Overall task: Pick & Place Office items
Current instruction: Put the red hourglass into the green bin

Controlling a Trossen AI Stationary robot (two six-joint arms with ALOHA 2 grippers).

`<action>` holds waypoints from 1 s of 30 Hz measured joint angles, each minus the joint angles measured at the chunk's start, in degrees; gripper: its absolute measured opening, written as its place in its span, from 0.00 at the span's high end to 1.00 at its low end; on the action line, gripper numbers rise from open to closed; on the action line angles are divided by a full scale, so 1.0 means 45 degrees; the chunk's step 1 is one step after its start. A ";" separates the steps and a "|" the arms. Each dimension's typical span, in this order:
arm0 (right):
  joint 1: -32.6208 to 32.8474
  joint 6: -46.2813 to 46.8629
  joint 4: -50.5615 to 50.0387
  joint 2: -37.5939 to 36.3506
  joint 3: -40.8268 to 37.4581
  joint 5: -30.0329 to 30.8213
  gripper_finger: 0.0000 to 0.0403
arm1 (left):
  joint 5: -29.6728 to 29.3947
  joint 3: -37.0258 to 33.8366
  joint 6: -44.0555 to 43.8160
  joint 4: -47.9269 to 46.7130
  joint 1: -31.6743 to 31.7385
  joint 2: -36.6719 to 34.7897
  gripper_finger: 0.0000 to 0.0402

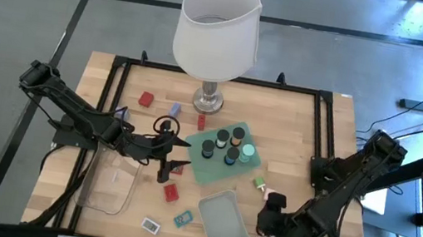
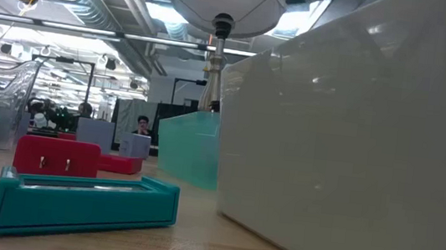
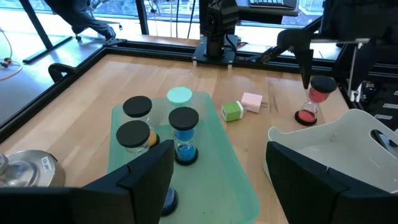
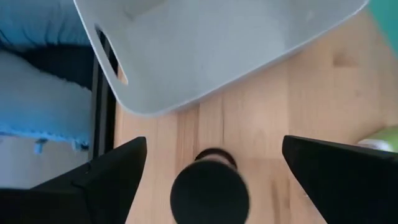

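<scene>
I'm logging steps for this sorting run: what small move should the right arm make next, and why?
Probably lower the right gripper and close it. Its open fingers straddle a black-topped cylinder standing on the table just beside the pale tray, so a grasp looks lined up. The left gripper waits by the green tray.

Wooden table (image 1: pixel 295 123), lamp (image 1: pixel 207 99), 2 trays (one mint, one pale) (image 1: pixel 206 166), clear bin (image 1: pixel 106 191), scattered blocks (image 1: pixel 146 99).

We see the left arm reaching in from the left edge toward the middle of the table, its left gripper (image 1: pixel 168 165) high over the wood, fingers (image 3: pixel 148 174) partly open. The right arm folds back along the right side, and its right gripper (image 1: pixel 273 212) points down near the front, fingers (image 4: pixel 118 168) parted too.
</scene>
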 joint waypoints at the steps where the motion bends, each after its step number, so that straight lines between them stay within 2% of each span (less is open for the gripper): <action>1: 0.0049 -0.0047 0.0000 0.0123 0.0000 -0.0107 0.06 | 0.0000 0.0000 0.0005 0.0000 0.0000 0.0000 0.37; 10: 0.0384 -0.0118 -0.0364 0.0619 0.0000 -0.0370 0.06 | -0.0291 0.0000 0.0019 0.0000 0.0000 0.0000 0.37; 14: 0.0406 0.0329 -0.0943 0.0619 0.0000 -0.0430 0.09 | -0.0379 0.0000 0.0019 -0.0005 0.0000 0.0000 0.38; 21: 0.0399 0.0640 -0.1197 0.0619 0.0000 -0.0467 0.23 | -0.0384 0.0000 0.0019 -0.0005 0.0000 0.0000 0.37; 28: 0.0399 0.0952 -0.1195 0.0619 0.0000 -0.0457 0.46 | -0.0384 0.0000 0.0019 -0.0005 0.0000 0.0000 0.38; 30: 0.0376 0.1382 -0.1198 0.0603 0.0000 -0.0490 0.47 | -0.0384 0.0000 0.0019 -0.0005 0.0000 0.0000 0.37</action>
